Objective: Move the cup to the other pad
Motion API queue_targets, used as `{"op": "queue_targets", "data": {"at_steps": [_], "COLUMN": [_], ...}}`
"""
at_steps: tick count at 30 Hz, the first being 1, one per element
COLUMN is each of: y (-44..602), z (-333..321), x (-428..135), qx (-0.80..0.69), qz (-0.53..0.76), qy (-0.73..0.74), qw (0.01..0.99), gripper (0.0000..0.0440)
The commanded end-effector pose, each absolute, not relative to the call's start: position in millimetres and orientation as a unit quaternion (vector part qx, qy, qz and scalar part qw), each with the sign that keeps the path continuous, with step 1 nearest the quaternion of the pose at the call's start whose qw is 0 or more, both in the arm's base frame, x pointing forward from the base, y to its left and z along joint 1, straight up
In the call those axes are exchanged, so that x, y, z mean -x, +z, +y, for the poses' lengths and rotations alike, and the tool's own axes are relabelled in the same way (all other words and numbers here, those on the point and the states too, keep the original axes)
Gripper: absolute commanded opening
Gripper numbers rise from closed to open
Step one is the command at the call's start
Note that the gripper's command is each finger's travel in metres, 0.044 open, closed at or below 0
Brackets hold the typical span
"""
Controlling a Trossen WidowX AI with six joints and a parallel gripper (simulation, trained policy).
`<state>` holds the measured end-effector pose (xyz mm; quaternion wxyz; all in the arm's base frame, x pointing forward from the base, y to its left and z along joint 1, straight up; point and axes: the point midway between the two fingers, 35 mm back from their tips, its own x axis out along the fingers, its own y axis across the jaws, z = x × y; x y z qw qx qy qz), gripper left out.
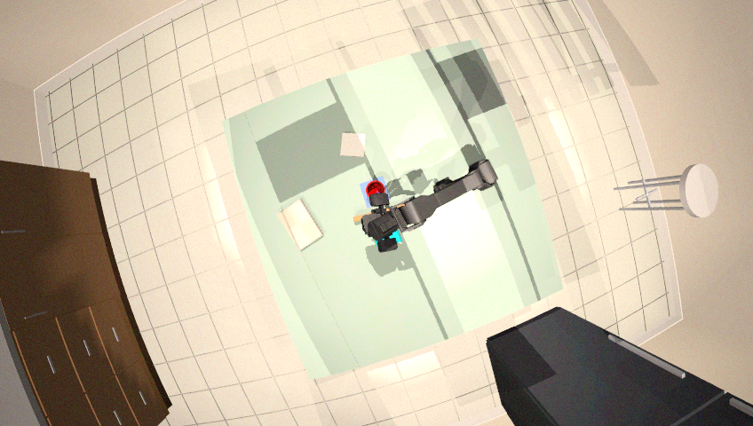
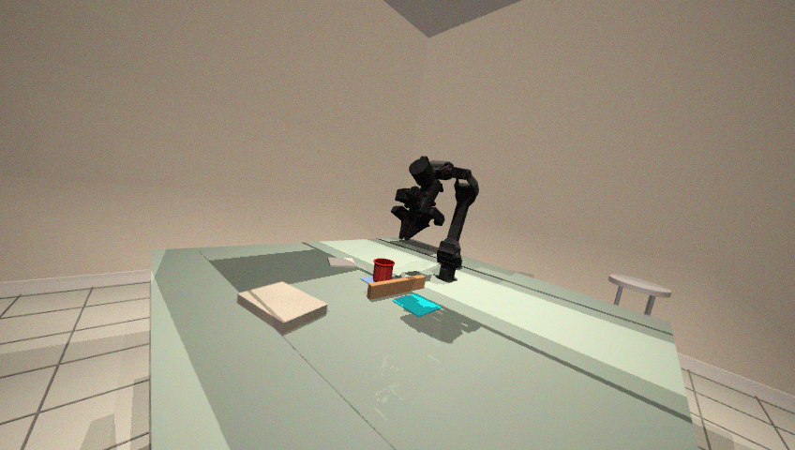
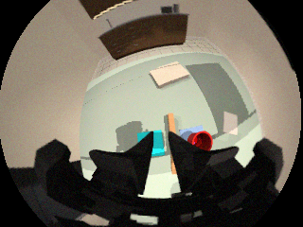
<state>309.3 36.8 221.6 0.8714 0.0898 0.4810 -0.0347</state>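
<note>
The red cup (image 1: 375, 188) (image 2: 382, 271) (image 3: 204, 142) stands upright on the blue pad (image 1: 364, 197) (image 2: 366, 279) (image 3: 191, 129). Its inside looks red and dark; I cannot make out single marbles. The cyan pad (image 1: 395, 237) (image 2: 417, 305) (image 3: 158, 143) has nothing on it. My gripper (image 2: 402, 237) (image 3: 160, 133) is narrowly open and empty, pointing down, well above the table. In the wrist view the cup lies to the right of the fingers, apart from them. In the top view the arm hides the fingertips and part of the cyan pad.
An orange-brown bar (image 1: 359, 218) (image 2: 396, 286) (image 3: 171, 124) stands between the two pads. A thick beige block (image 1: 302, 224) (image 2: 283, 305) (image 3: 169, 74) lies farther from the arm's base. A thin pale square (image 1: 352, 144) (image 2: 340, 262) (image 3: 230, 123) lies beyond the blue pad.
</note>
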Motion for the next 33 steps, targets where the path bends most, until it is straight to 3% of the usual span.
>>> {"op": "queue_targets", "data": {"at_steps": [1, 33], "y": [221, 171], "z": [34, -12], "x": [-308, -278], "qx": [-0.08, 0.007], "qz": [0.499, 0.681], "qy": [-0.04, -0.053], "qw": [0.862, 0.73], "gripper": [0.0111, 0.0107]}}
